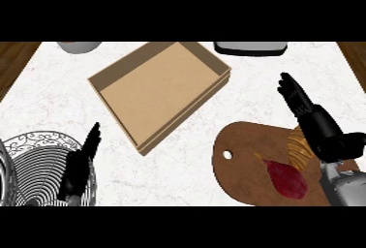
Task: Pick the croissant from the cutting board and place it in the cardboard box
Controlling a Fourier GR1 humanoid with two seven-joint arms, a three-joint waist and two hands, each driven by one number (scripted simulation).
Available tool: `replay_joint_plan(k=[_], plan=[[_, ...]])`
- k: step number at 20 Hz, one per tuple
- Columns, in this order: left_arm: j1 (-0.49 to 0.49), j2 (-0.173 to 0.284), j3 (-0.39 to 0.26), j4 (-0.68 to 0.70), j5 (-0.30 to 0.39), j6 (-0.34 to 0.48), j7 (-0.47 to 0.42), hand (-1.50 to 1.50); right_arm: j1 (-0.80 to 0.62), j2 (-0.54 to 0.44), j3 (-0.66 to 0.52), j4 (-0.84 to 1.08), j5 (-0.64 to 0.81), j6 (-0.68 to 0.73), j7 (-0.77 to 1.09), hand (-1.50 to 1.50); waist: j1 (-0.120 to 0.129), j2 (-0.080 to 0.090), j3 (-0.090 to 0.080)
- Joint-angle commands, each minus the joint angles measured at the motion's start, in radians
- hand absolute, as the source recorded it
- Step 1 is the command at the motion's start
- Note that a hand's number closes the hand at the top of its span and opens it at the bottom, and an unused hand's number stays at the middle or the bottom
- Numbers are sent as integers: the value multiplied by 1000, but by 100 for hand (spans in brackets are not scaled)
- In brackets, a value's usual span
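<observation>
Cardboard box (160, 92) open on counter (57, 111), no lettering visible. Cutting board (247, 164) cut by lower edge. Wire basket (36, 167) cropped left. Right hand (314, 121) over board, fingers straight, holding nothing, partly hiding croissant (297, 150) (beside dark red item (287, 180)). Left hand (80, 167) open, resting.
</observation>
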Motion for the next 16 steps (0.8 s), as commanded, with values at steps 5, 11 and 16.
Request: replay_joint_plan(k=[5, 11, 16], plan=[[-76, 58, -17, -143, -11, -88, -66, 0, 122, 103, -159, 114, 110, -403, 131, -150, -134, -2, 0], [22, 95, -45, -254, 3, -105, -65, 0, 249, -80, -94, 260, 477, -541, 181, -150, -165, 11, -15], [3, 100, -56, -291, -10, -119, -19, 0, 267, -139, -7, 254, 730, -623, 290, -150, -143, 5, -17]])
